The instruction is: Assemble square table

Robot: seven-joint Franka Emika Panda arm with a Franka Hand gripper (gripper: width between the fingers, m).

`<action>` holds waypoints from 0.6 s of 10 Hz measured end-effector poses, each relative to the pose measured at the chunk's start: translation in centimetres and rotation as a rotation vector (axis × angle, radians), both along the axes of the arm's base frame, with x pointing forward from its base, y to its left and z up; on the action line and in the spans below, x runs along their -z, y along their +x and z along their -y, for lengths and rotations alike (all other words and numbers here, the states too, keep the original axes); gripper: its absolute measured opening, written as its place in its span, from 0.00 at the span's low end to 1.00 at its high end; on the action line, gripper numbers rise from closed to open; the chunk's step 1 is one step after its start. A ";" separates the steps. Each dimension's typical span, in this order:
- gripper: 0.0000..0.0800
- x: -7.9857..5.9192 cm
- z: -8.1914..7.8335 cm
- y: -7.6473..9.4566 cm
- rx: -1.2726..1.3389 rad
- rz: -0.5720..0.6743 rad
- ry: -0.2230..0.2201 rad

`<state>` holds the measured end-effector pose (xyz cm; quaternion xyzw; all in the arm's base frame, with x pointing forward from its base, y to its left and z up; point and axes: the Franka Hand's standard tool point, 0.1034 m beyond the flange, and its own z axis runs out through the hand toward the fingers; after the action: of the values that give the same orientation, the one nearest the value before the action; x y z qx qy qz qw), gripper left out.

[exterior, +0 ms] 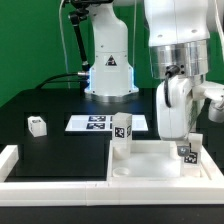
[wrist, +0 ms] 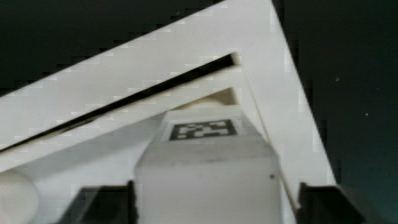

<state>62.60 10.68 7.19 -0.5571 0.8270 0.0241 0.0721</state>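
The jaws stood apart on either side of a tagged leg (no clear contact), upright at the panel's corner by the bench's front rail. Another leg lay well apart.

bench: black | square panel: white | block legs: white, black-white tags | loose leg: white | marker board: white, black tags

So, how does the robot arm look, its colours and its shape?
The arm is white, with rounded, glossy segments and a silver-grey ring at the wrist. Its gripper has a white body. The wrist view shows dark jaws. A black cable runs down to the gripper at the wrist; no markings on it are clear.
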 end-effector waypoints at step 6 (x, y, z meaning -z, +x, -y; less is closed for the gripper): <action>0.81 -3.8 0.2 -1.3 -0.049 0.062 0.016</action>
<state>61.32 10.50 11.03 -0.5771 0.8102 0.0154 0.1015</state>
